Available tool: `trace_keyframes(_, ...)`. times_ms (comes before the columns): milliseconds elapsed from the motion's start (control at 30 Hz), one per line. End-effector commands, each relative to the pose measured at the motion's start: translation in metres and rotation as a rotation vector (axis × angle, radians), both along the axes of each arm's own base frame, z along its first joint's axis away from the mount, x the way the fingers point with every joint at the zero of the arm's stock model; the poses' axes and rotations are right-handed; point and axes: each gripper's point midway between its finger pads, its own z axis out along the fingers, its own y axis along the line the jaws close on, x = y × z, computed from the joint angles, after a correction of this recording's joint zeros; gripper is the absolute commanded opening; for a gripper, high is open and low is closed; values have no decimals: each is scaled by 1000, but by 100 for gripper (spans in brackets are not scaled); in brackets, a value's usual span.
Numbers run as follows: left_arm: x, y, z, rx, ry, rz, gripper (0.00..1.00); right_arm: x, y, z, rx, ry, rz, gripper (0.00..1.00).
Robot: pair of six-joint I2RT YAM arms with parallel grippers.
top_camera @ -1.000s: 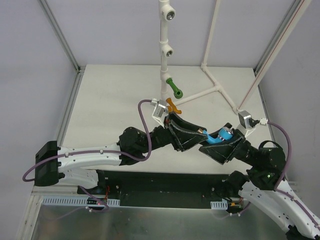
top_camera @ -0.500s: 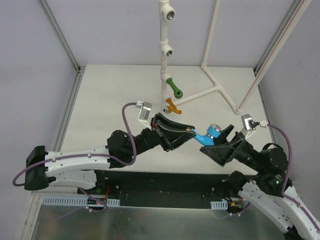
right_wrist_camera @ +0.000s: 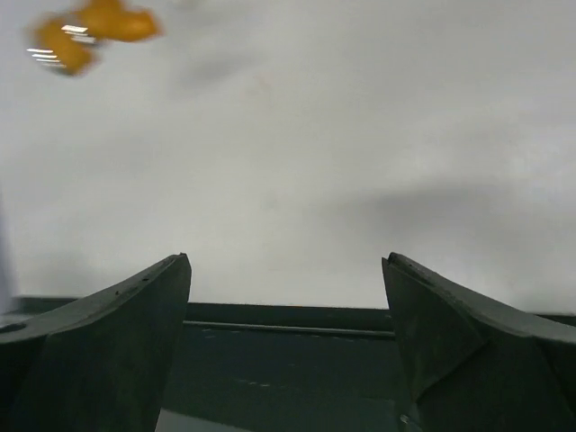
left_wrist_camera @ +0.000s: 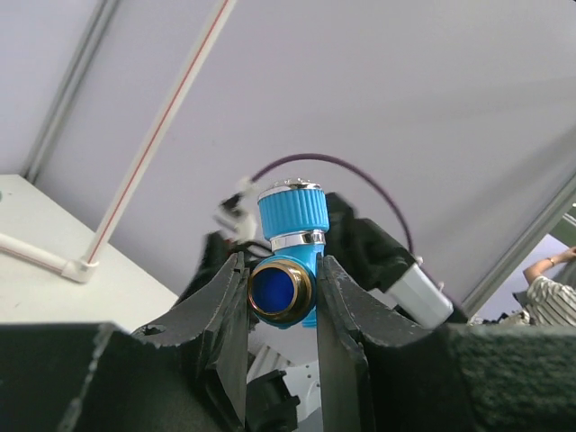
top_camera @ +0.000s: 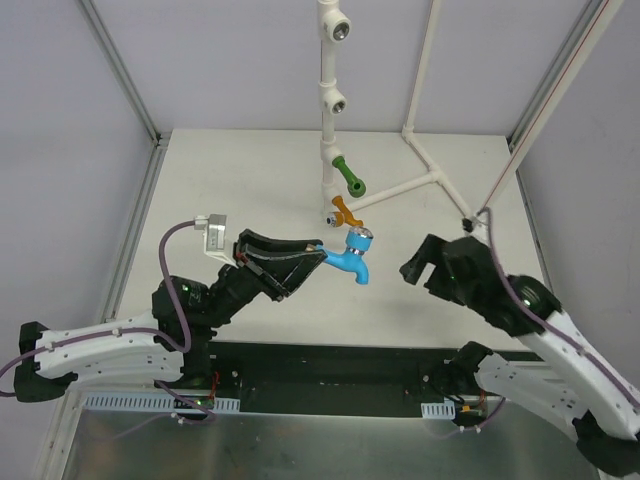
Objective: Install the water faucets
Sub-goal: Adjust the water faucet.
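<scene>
My left gripper [top_camera: 322, 258] is shut on the light blue faucet [top_camera: 350, 256], which hangs in the air over the table's middle. In the left wrist view its brass-rimmed threaded end [left_wrist_camera: 280, 290] faces the camera between the two fingers [left_wrist_camera: 222, 310], with the ribbed blue cap above. My right gripper [top_camera: 425, 262] stands open and holds nothing, off to the right of the blue faucet. The orange faucet [top_camera: 345, 212] lies on the table by the pipe's foot and shows blurred in the right wrist view [right_wrist_camera: 90, 31]. The green faucet [top_camera: 350, 177] juts from the upright white pipe's lowest fitting.
The upright white pipe [top_camera: 328, 110] carries two more tee fittings with bare metal openings higher up. A white pipe frame [top_camera: 432, 175] lies on the table's back right. Aluminium posts [top_camera: 120, 70] stand at the table's corners.
The right gripper opened, let go of the blue faucet and drew back to the right. The left gripper kept the faucet and pulled left with it, its arm retreating toward the near left.
</scene>
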Motion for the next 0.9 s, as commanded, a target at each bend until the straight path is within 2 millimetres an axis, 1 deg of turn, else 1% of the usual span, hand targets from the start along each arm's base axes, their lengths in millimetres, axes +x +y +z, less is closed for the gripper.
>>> trace_keyframes(0,5,15,-5,19,-6,67,0,-10,-56,-73,-492,323,-158,89)
trace_keyframes(33,4,16,-6,22,-7,61,0,-7,-51,-71,-475,333,-176,89)
trace_keyframes(67,4,15,-9,31,-5,60,0,-1,-41,-67,-412,325,-208,88)
trace_keyframes(100,3,17,-9,30,0,58,0,5,-29,-64,-344,308,-199,88)
trace_keyframes(167,4,17,-15,33,11,60,0,21,8,-63,-183,207,-101,88)
trace_keyframes(200,4,18,-17,33,14,59,0,27,17,-72,-139,163,-79,85)
trace_keyframes(267,4,16,-18,36,17,54,0,42,30,-83,-58,63,-71,76)
trace_keyframes(300,3,16,-19,40,17,51,0,50,31,-93,-45,24,-88,73)
trace_keyframes(333,4,16,-20,47,20,52,0,56,29,-102,-53,-12,-104,73)
trace_keyframes(367,4,15,-21,52,23,53,0,60,25,-120,-69,-24,-128,73)
trace_keyframes(433,5,15,-21,54,32,52,0,64,15,-148,-142,-10,-158,81)
trace_keyframes(467,5,14,-22,57,37,53,0,65,12,-158,-175,4,-173,84)
trace_keyframes(500,6,14,-22,58,42,57,0,62,9,-173,-213,39,-180,86)
trace_keyframes(533,8,13,-23,62,44,62,0,61,8,-184,-227,68,-188,87)
trace_keyframes(567,7,12,-24,64,47,61,0,56,5,-204,-266,127,-195,88)
trace_keyframes(633,8,10,-26,72,51,62,0,42,5,-234,-278,254,-217,88)
trace_keyframes(700,9,10,-27,70,58,62,0,23,20,-259,-240,402,-177,88)
trace_keyframes(733,9,9,-28,73,63,62,0,16,32,-271,-190,452,-153,86)
trace_keyframes(767,9,10,-29,70,67,62,0,11,46,-276,-125,471,-110,84)
trace_keyframes(800,9,9,-30,71,71,59,0,8,61,-274,-49,465,-65,82)
trace_keyframes(867,10,7,-33,78,77,57,0,7,85,-261,147,413,2,66)
